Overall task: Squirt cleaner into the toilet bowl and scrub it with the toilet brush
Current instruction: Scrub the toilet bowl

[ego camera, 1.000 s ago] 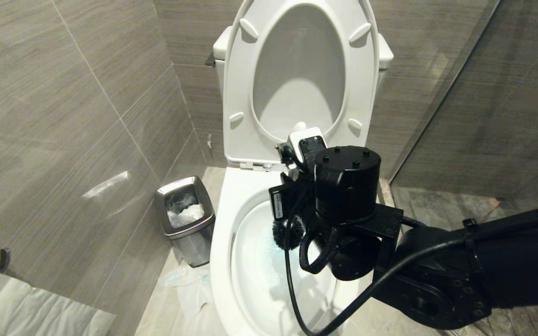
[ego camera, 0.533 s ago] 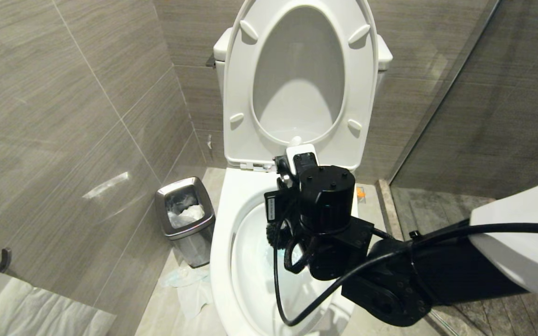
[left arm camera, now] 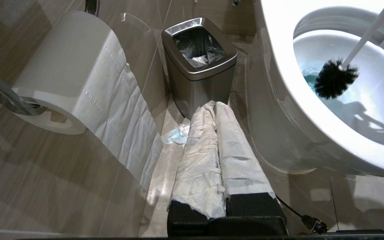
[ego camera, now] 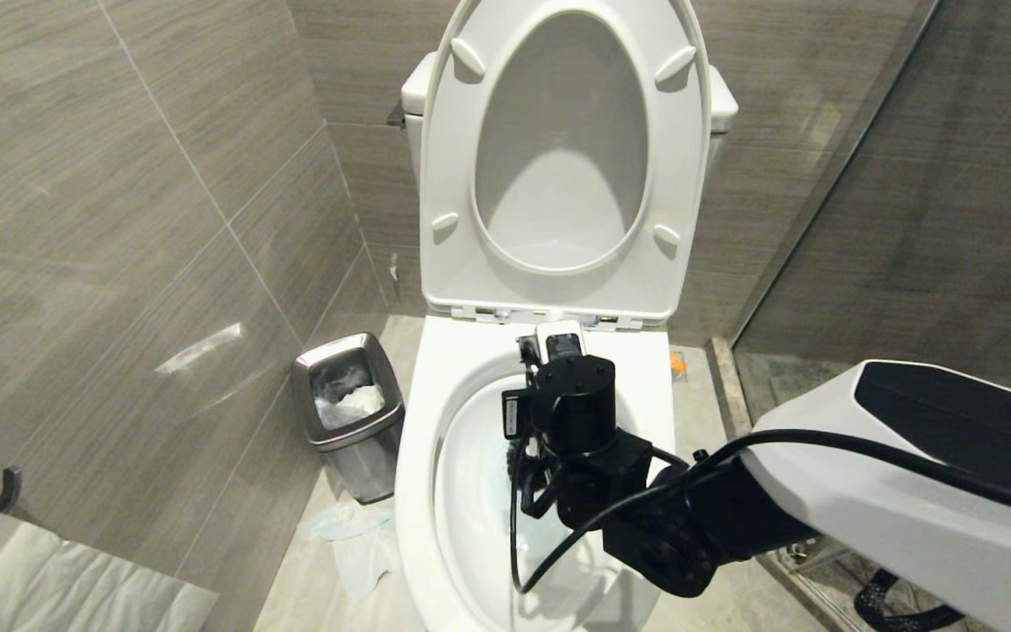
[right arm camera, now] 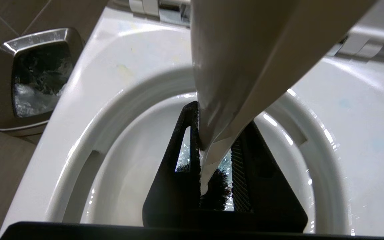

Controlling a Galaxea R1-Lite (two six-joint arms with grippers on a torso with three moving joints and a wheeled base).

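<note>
Right arm [ego camera: 909,491]: glossy white shell, black inset panel, black jointed wrist with screw heads, looping black cable. Right tool [right arm camera: 212,173]: black triangular fingers. Left tool [left arm camera: 217,156]: fingers wrapped in white tissue.

The toilet brush [left arm camera: 335,78] hangs head-down inside the toilet bowl [ego camera: 422,439]; the waste bin [ego camera: 347,412] stands on the floor at the bowl's nine o'clock.

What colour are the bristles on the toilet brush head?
Black, on the toilet brush; the left wrist view shows it best.
</note>
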